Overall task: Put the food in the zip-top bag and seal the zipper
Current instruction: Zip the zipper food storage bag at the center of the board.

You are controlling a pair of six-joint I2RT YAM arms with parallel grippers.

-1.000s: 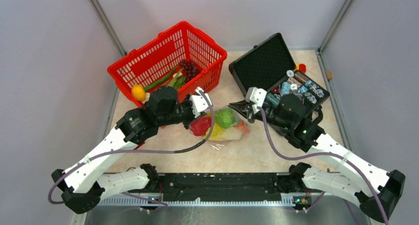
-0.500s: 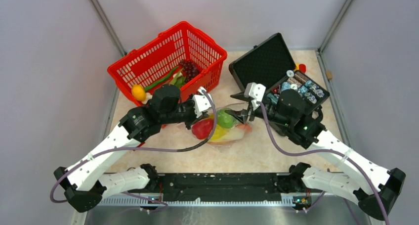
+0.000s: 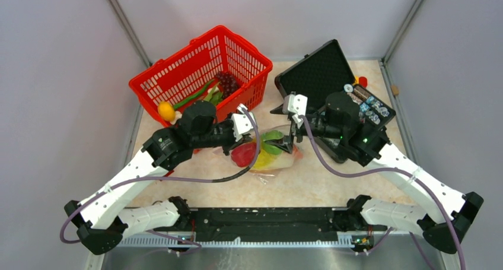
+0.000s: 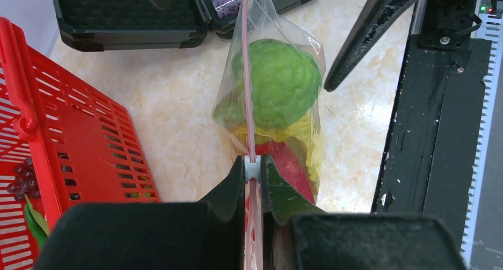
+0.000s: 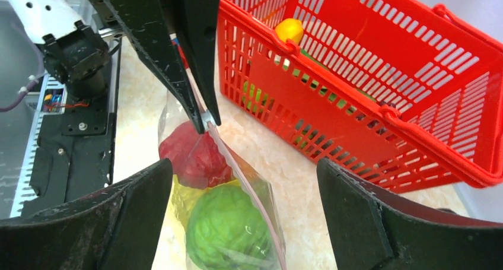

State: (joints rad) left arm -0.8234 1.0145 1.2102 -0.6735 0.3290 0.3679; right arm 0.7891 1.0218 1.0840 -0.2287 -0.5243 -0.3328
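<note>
The zip-top bag hangs from my left gripper, its lower part resting on the table. Inside it are a green round fruit, a yellow piece and a red piece. My left gripper is shut on the zipper at its small white slider; the pink strip runs away from the jaws along the bag's top. My right gripper is open, its jaws standing wide on either side of the bag's far end without touching it. More food lies in the red basket: dark grapes, green pods and a yellow-orange piece.
The red mesh basket stands at the back left, close behind the left gripper. An open black hard case holding poker chips sits at the back right, under the right arm. The arms' black base rail runs along the near edge.
My right gripper has opened, let go of the bag's right end and shifted slightly back and left. The left gripper keeps its hold on the zipper; the bag has settled lower.
</note>
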